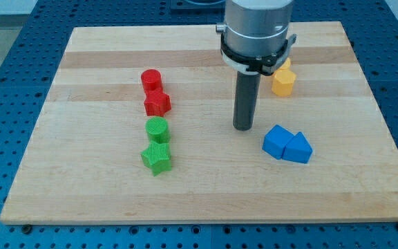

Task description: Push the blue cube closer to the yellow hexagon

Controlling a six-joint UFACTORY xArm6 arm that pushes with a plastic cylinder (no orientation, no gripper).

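Note:
The blue cube sits on the wooden board at the view's lower right, touching a blue triangular block on its right. The yellow hexagon lies above them, toward the view's top right, with a second yellow block just behind it, partly hidden by the arm. My tip rests on the board just left of and slightly above the blue cube, with a small gap between them, and below-left of the yellow hexagon.
A red cylinder and a red star block stand left of centre. A green cylinder and a green star block lie below them. The wooden board sits on a blue perforated table.

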